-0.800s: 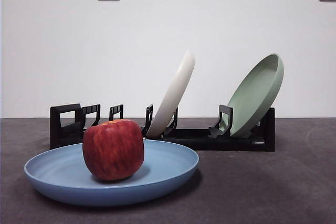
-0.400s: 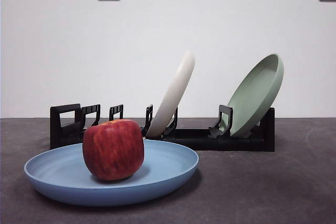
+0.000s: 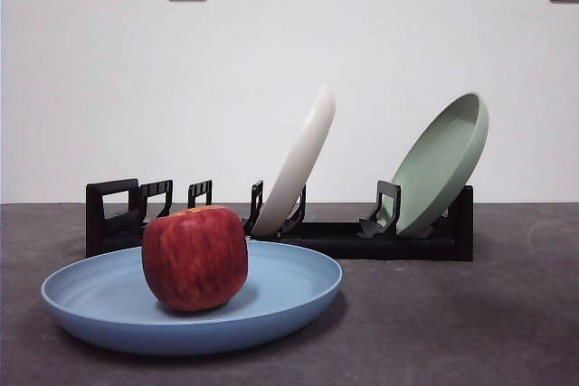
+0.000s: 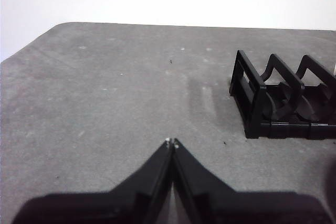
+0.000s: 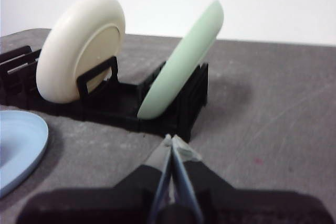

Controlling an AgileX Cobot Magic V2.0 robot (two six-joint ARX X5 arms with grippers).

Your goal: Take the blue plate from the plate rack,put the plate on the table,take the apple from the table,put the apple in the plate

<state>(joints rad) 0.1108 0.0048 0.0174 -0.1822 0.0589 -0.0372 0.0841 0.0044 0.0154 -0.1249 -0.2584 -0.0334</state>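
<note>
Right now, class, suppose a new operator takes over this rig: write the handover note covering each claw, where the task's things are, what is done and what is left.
Left claw: shut, empty, over bare table near the plate rack's handle end.
Right claw: shut, empty, in front of the rack's end with the pale green plate.
Blue plate: flat on the table, in front of the plate rack.
Apple: sitting in the blue plate.
Cream-white plate and green plate lean in the rack.
Done: plate out, apple in it.
Left: nothing visible.
</note>
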